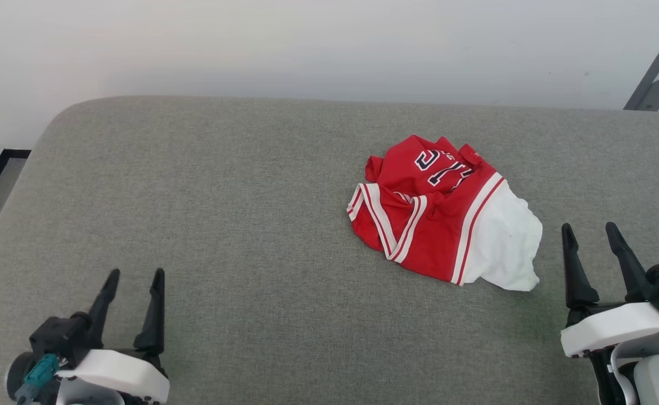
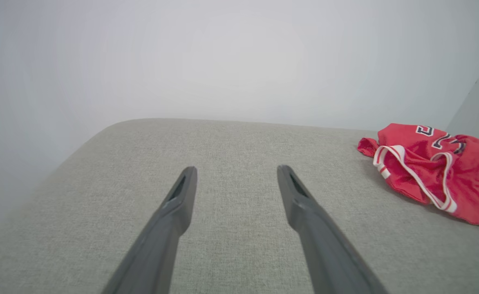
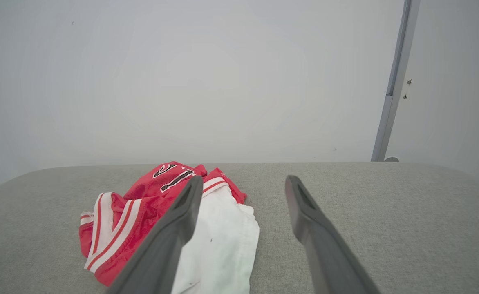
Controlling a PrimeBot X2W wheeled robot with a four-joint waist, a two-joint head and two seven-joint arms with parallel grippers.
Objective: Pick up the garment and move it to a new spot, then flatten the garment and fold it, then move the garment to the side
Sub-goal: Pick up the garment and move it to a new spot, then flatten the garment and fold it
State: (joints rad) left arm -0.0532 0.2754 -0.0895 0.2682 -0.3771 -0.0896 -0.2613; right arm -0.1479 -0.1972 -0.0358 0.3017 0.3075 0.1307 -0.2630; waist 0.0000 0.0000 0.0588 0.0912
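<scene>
Progress is near zero, I judge. At the lower left the left pincer (image 1: 137, 273) hangs open and empty over the grey desk (image 1: 222, 185); right of the middle the garment (image 1: 430, 225) lies crumpled and untouched, and the right pincer (image 1: 588, 227), also open and empty, stands near its white part. Lifting, moving, flattening and folding are all left.

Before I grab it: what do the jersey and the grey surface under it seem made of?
The garment looks like thin synthetic jersey mesh: faint sheen on the red, soft limp crumples. Its white part looks more matte. The grey surface looks like matte woven upholstery cloth, coarse weave visible; rounded corner hints at padding.
</scene>
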